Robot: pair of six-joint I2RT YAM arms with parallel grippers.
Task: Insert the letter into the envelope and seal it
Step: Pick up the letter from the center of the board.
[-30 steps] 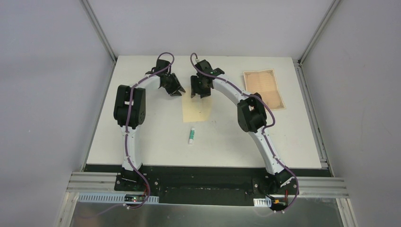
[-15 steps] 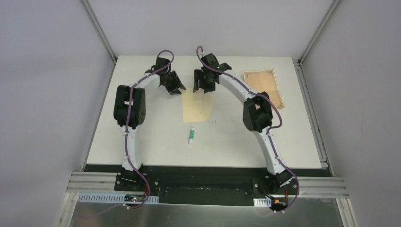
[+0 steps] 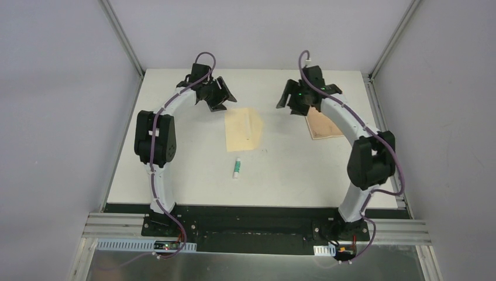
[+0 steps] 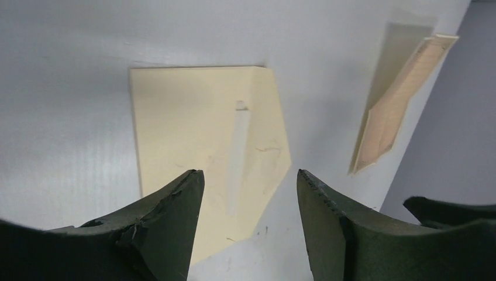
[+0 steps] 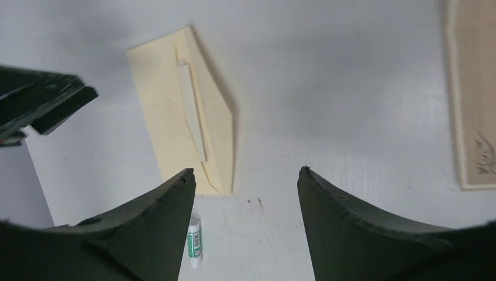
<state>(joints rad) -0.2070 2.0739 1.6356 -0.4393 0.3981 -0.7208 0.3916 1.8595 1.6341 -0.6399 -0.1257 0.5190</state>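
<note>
The letter (image 3: pixel 323 126) lies flat on the bench (image 3: pixel 175 164) at the far right, well apart from the envelope (image 3: pixel 243 130) in the middle. So it is not yet inserted and nothing is sealed. The envelope's flap seems open, though this is hard to judge. The left fingers (image 4: pixel 181 199) and the right fingers (image 5: pixel 175 199) stand spread above the bench, holding and touching nothing.

A small white-and-green tube (image 3: pixel 237 167) lies flat on the white table (image 3: pixel 181 170), slightly toward six o'clock of centre, pointing twelve o'clock. Grey walls (image 3: pixel 58 117) stand at nine, twelve and three o'clock.
</note>
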